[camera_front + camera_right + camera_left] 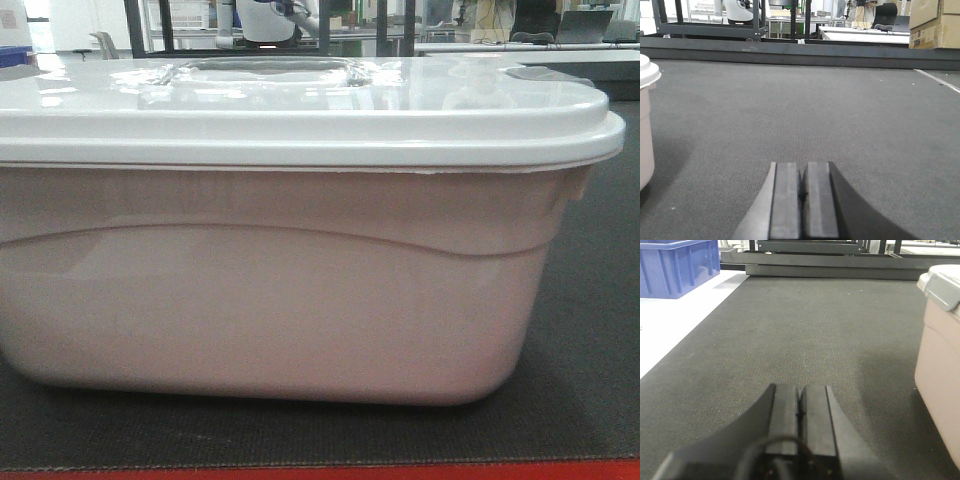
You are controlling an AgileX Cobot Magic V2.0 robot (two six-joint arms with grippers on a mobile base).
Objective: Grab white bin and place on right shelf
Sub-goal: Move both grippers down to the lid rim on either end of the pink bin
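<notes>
1. Between your two hands stands one white bin (280, 300). Also in view are one left hand (800, 407), one right hand (801, 185), one blue crate (675, 265) and a stack of cardboard boxes (935, 22) that is too cropped to count.
2. Your bin is a large, pinkish-white, translucent tote with rounded corners. A wavy moulded ridge runs along its side, and a glossy white lid (300, 110) overhangs the walls.
3. It sits upright on the dark matted surface (805, 330) with the lid on, and it fills nearly the whole front view.
4. From your left hand, the bin lies ahead and to the right. It is near the fingers but apart from them, and only one corner of it shows.
5. From your right hand, the bin lies to the left, well apart. You see only a sliver of wall and lid rim.
6. Your left hand is pressed together with nothing between the fingers, low over the mat.
7. Your right hand is likewise pressed together and pinches nothing.
8. The crate stands far ahead and to the left of your left hand. The boxes stand far ahead and to the right of your right hand.
</notes>
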